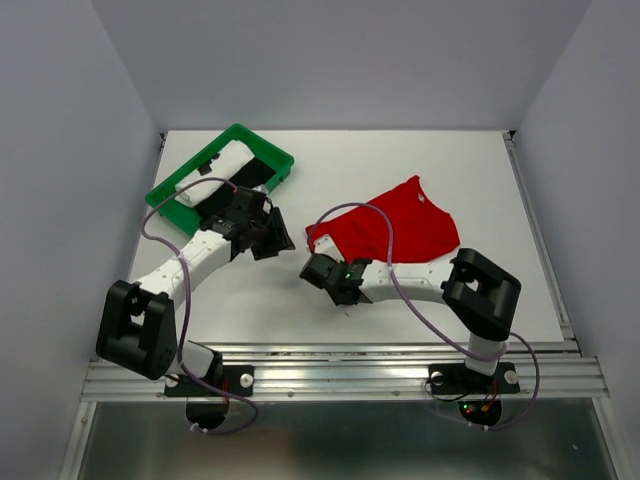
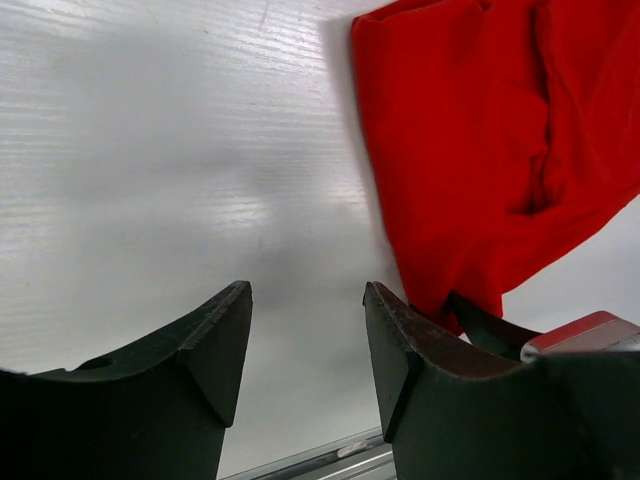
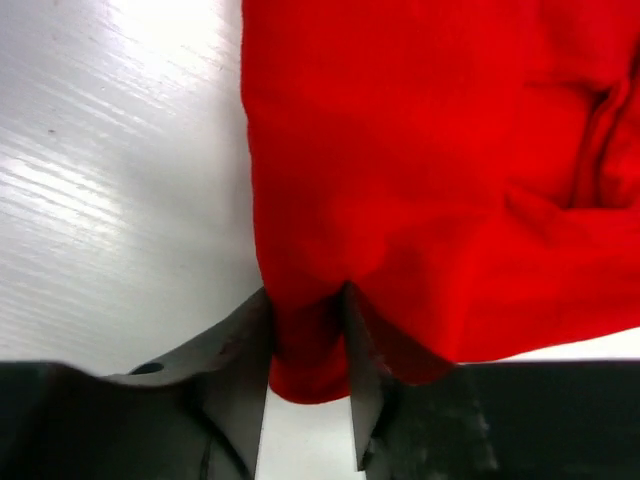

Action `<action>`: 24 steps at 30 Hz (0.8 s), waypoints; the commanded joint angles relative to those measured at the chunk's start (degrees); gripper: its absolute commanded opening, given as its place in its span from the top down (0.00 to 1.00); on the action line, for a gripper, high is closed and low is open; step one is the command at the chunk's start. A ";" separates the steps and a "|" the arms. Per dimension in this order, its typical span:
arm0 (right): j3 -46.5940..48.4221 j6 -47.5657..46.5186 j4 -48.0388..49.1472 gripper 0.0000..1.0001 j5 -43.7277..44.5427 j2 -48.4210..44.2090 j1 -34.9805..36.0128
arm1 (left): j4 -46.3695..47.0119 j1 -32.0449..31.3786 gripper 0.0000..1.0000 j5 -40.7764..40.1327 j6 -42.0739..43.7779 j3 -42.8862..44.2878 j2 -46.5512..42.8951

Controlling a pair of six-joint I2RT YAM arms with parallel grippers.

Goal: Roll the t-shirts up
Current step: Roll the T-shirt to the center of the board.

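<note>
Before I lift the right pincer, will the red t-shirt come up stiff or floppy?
Likely floppy: the red t-shirt lies creased and bunches in the right pincer. Lifted, it should drape and trail, not hold shape. Pushed, it would probably wrinkle rather than slide whole.

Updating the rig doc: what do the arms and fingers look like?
Both match: the left arm and right arm have white links between blocky black joint housings. A lilac cable runs along each. The fingers are dark and wedge-shaped.
</note>
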 commanded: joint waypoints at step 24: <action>-7.00 1.32 8.04 0.99 -8.73 -15.74 -1.83 | 33.41 -1.10 0.16 20.45 -5.79 -14.89 5.78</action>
